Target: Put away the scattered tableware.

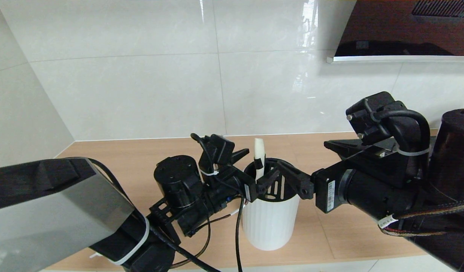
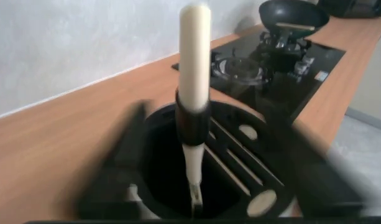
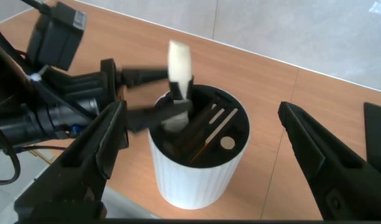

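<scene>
A white ribbed utensil holder (image 1: 269, 221) with a black slotted insert stands on the wooden counter (image 1: 122, 158). A utensil with a cream handle (image 1: 258, 151) and a black band stands upright in it, its lower end down inside the insert (image 2: 193, 186). My left gripper (image 1: 253, 172) is open at the holder's left rim, its fingers (image 2: 119, 165) spread on either side of the handle (image 2: 194, 62) and not gripping it. From the right, my right gripper (image 1: 283, 175) is open over the holder's rim, its fingers (image 3: 97, 149) wide apart with the holder (image 3: 199, 162) between them.
The tiled wall runs close behind the counter. A range hood (image 1: 402, 34) hangs at the upper right. A black stove (image 2: 277, 68) with a dark pan (image 2: 293, 14) sits further along the counter. The counter's front edge lies just in front of the holder.
</scene>
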### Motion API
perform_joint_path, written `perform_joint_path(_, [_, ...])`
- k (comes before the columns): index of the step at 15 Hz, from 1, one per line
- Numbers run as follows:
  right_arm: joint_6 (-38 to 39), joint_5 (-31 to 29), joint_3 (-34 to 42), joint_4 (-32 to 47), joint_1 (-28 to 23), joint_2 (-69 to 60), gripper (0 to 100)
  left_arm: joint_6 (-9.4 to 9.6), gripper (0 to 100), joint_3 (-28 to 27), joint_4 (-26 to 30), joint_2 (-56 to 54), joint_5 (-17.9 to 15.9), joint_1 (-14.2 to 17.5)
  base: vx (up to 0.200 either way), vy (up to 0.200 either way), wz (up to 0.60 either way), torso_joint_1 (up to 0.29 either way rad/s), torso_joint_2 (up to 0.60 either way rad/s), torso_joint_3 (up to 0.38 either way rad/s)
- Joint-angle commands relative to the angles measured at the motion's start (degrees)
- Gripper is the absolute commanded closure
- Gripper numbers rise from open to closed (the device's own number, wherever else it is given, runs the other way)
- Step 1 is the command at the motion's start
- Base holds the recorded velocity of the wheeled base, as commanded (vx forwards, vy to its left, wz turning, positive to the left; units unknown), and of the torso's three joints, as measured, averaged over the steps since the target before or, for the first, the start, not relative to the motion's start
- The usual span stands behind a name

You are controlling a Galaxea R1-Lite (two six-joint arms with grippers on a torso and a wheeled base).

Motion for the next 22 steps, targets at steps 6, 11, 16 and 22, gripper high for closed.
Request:
perform_joint_path(6, [-0.01,-0.10,0.02,-0.10,0.02,-0.26,0,0.07,0,0.83,-3.86,-12.86,11.34,0.86,0.000,0.000,0.00,0.000,0.00,0.000])
perform_joint_path(11, [0.08,0.08,1.87,-0.63,-5.16,-5.54,0,0.16,0,1.79,2.91,-37.91,8.09,2.61,0.000,0.000,0.00,0.000,0.00,0.000])
perform_joint_path(16, [0.34,0.34,8.73,-0.36,-14.30,-23.12,0,0.07,0,5.05,42.72,-68.50,8.18,9.03,0.000,0.000,0.00,0.000,0.00,0.000])
perform_joint_path(22, [0.16,5.97,23.14,8.95,-33.73,-53.70,0,-5.64,0,5.40,80.25,-97.94,8.18,20.02,0.000,0.000,0.00,0.000,0.00,0.000])
